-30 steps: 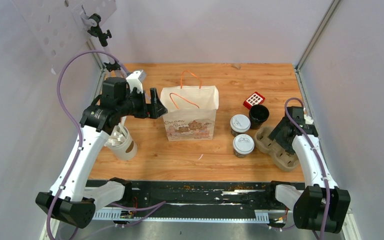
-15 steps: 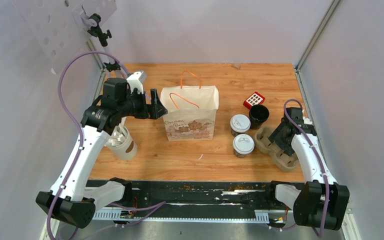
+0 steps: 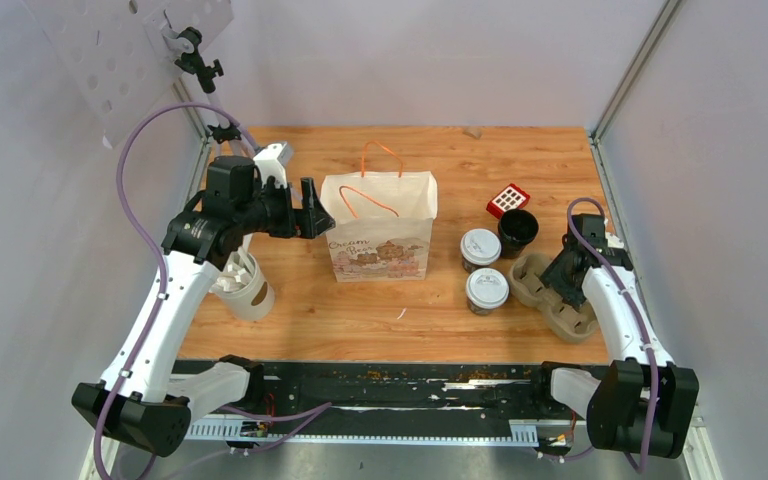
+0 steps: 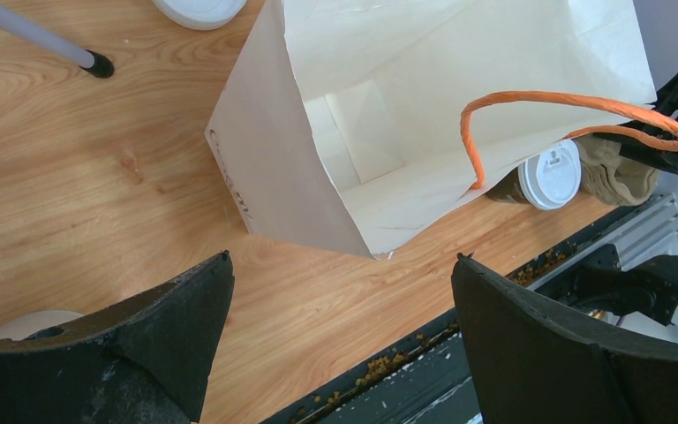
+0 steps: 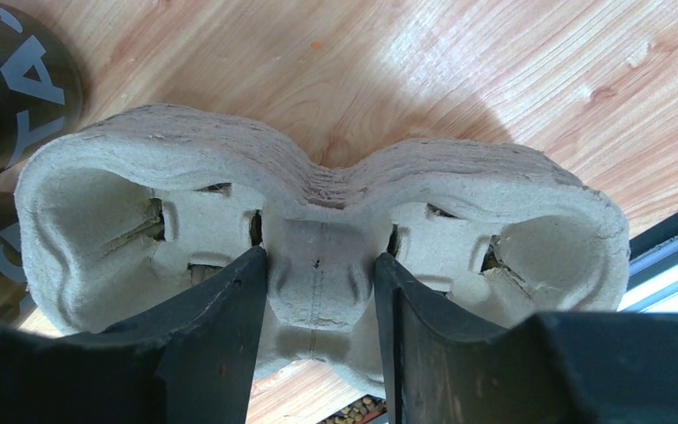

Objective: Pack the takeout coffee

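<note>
Top external view: the far coffee cup and the near coffee cup both stand upright, long axes vertical, white lids up. They sit side by side just left of the right gripper and clear of it. In the right wrist view, that gripper's jaws are narrowed onto the middle ridge of the pulp carrier, one finger against each side. The left gripper is spread wide and holds nothing; the paper bag stands between it and the cups.
</note>
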{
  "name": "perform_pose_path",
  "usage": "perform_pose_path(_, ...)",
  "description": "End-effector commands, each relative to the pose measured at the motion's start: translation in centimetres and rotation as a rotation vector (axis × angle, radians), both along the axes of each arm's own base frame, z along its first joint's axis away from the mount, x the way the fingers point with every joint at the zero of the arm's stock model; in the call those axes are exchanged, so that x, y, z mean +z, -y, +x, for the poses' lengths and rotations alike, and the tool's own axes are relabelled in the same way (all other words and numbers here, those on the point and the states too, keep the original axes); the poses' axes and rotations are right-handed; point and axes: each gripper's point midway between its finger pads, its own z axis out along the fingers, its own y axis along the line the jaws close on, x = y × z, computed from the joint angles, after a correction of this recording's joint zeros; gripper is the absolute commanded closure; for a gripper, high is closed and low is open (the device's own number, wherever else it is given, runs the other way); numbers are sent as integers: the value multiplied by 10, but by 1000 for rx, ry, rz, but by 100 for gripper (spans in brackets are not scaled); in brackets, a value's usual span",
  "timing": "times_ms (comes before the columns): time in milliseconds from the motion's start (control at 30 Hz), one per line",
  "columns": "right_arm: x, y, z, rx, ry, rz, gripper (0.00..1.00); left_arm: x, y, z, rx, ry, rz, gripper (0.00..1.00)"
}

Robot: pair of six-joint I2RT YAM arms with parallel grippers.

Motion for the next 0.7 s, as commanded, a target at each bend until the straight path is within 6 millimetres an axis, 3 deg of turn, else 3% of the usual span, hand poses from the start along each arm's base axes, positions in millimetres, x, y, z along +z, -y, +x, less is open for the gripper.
perform_pose_path(0, 10, 3, 6, -2, 38, -14, 55, 8, -1, 4, 4, 47, -4, 0)
perform_pose_path(667, 48, 18, 3, 24, 81, -111, 58, 8, -2, 3, 7, 48, -2, 0)
